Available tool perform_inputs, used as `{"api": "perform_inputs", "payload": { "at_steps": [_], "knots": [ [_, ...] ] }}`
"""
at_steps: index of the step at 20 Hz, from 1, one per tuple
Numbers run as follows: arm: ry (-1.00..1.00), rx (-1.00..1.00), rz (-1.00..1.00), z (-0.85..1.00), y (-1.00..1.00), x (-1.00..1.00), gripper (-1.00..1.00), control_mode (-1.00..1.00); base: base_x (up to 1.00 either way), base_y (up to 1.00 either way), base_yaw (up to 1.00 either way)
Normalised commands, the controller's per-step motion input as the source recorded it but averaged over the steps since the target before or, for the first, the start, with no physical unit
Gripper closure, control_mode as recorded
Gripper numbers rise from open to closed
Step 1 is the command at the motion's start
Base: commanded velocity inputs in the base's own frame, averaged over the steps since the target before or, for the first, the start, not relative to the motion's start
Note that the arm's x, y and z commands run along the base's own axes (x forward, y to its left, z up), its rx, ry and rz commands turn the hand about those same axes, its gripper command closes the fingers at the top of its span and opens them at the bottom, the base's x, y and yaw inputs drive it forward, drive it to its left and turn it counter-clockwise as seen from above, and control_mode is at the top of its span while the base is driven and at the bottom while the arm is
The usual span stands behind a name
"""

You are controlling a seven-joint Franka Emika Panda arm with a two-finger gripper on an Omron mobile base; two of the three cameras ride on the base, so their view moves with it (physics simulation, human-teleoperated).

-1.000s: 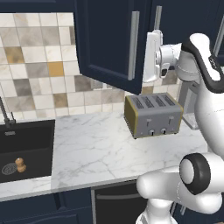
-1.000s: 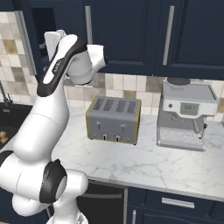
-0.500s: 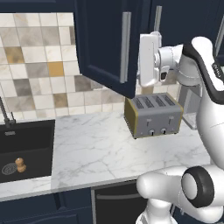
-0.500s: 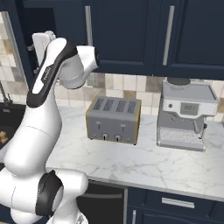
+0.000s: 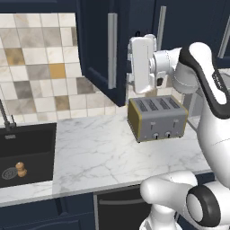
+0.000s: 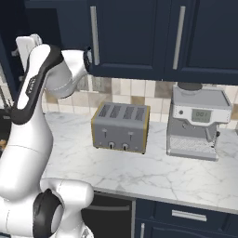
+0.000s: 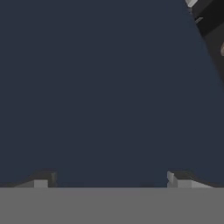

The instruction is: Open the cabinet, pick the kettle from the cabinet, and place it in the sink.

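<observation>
Swinging leftward since a second before, the robot's two-finger gripper (image 7: 111,181) stood with its dark fingertips (image 7: 43,180) spread wide and grasping nothing, pointed at the flat dark navy cabinet door (image 7: 96,87) just ahead. From the left base camera, the white hand hung beside the door's long vertical silver bar handle (image 5: 112,50), with the door swung partly out. Below sat a boxy silver four-slot toaster (image 5: 157,117) on the white marble counter (image 5: 90,152). Farther left lay the black rectangular sink (image 5: 27,155). The kettle could not be made out.

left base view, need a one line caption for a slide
Robot arm raised by the navy cabinet, above a toaster on the marble counter, sink at left.
</observation>
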Motion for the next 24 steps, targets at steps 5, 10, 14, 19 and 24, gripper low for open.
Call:
{"api": "perform_inputs", "payload": {
  "at_steps": [5,10,14,19,24],
  "knots": [
    [0.0,0.0,0.04,0.0,0.55,-0.21,-1.0,-1.0,0.0,0.0,0.0],
    [0.0,0.0,0.01,0.0,0.53,-0.14,-1.0,-1.0,0.0,0.0,0.0],
    [0.0,0.0,0.0,0.0,0.46,-0.05,-1.0,-1.0,0.0,0.0,0.0],
    [0.0,0.03,0.0,-0.01,0.35,-0.01,-1.0,-1.0,0.0,0.0,0.0],
    [0.0,0.02,0.0,0.0,0.08,0.0,-1.0,-1.0,0.0,0.0,0.0]
  ]
}}
